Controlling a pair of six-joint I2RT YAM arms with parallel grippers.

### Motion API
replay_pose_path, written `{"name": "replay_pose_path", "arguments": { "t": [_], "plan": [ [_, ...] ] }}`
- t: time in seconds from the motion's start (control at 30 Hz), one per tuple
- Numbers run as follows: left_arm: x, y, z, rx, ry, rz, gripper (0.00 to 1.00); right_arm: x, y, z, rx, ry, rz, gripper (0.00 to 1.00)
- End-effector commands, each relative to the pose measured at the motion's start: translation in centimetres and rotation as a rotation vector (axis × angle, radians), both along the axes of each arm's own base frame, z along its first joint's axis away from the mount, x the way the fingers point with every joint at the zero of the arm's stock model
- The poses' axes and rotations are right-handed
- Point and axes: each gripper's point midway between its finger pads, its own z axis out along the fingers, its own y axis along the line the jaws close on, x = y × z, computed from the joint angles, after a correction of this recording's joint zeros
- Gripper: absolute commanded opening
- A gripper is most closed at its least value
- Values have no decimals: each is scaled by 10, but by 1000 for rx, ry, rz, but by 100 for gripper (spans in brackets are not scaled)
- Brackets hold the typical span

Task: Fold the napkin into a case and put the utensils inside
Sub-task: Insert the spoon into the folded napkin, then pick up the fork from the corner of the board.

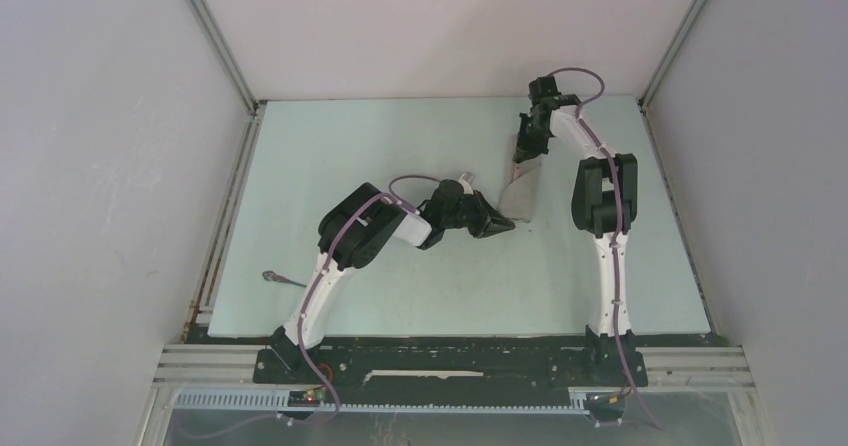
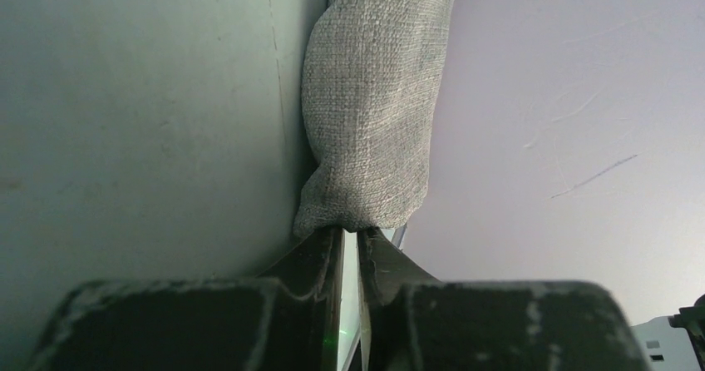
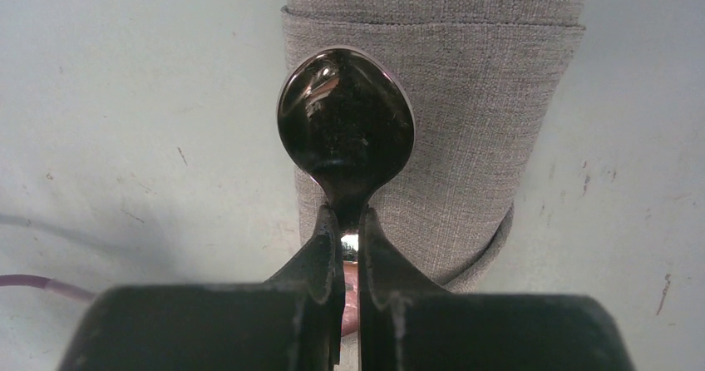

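Note:
The napkin [image 1: 521, 196] lies folded into a narrow, tapering grey case at the centre right of the table. My left gripper [image 1: 508, 224] is shut on its near tip, and the left wrist view shows the cloth [image 2: 374, 121] bunched at the fingertips [image 2: 351, 234]. At the far end of the case, my right gripper [image 1: 522, 156] is shut on the spoon's neck. In the right wrist view the spoon bowl [image 3: 345, 126] hangs over the case [image 3: 482, 138], just beyond the gripper [image 3: 347, 217]. The fork [image 1: 283, 280] lies alone on the table at the near left.
White walls enclose the pale green table [image 1: 380, 146] on three sides, with aluminium rails [image 1: 225, 216] along its edges. Both arm bases sit on the black bar [image 1: 450, 361] at the near edge. A purple cable [image 3: 33, 282] runs at the left of the right wrist view.

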Motion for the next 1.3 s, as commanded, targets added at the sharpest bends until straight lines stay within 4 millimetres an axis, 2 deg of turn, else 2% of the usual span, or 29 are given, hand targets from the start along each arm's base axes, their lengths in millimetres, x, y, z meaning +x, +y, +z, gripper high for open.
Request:
{"name": "replay_pose_path", "arguments": {
  "t": [0.0,0.2,0.33,0.43,0.5,0.57,0.6,0.63,0.67,0.73,0.77,0.8,0.87,0.93,1.03,1.1,1.13,1.17,1.2,1.27],
  "plan": [
    [14,-3,18,-16,-70,13,12,4,-1,-3,-14,4,-8,3],
    [15,-3,18,-9,-74,11,11,6,-4,-7,-24,4,-12,13],
    [13,-1,19,8,-90,6,13,7,-5,0,-42,1,-11,29],
    [9,8,26,37,-116,13,20,11,-4,32,-64,-45,-7,40],
    [1,16,31,62,-123,4,34,9,-4,59,-65,-72,-8,44],
    [-14,30,32,99,-107,-6,43,1,-7,90,-74,-103,-11,49],
    [-26,40,31,112,-92,-15,46,-6,-7,112,-72,-133,-11,50],
    [-38,50,43,108,-102,-23,48,-12,-6,132,-67,-170,-8,52],
    [-52,62,37,136,-90,-31,49,-19,-4,147,-62,-203,1,52],
    [-77,94,37,240,-111,-42,52,-37,7,172,-49,-263,38,55],
    [-87,113,48,302,-148,-34,54,-51,15,167,-41,-259,69,56],
    [-104,144,34,437,-111,-30,56,-64,25,171,-21,-276,103,56],
    [-124,199,24,620,-63,26,57,-86,50,173,49,-323,168,57],
    [-145,263,13,795,64,126,58,-108,71,172,107,-356,216,57],
    [-170,348,12,953,252,361,61,-142,101,161,143,-367,293,57],
    [-186,399,17,985,387,604,64,-161,119,159,166,-381,342,56],
    [-192,417,20,973,429,723,67,-169,127,156,175,-378,365,56],
    [-195,429,24,948,454,832,85,-175,134,154,180,-371,385,56],
    [-196,441,26,926,466,929,98,-181,140,151,183,-365,403,56],
    [-193,460,28,873,478,1076,100,-190,149,145,177,-351,436,55]
  ]
}}
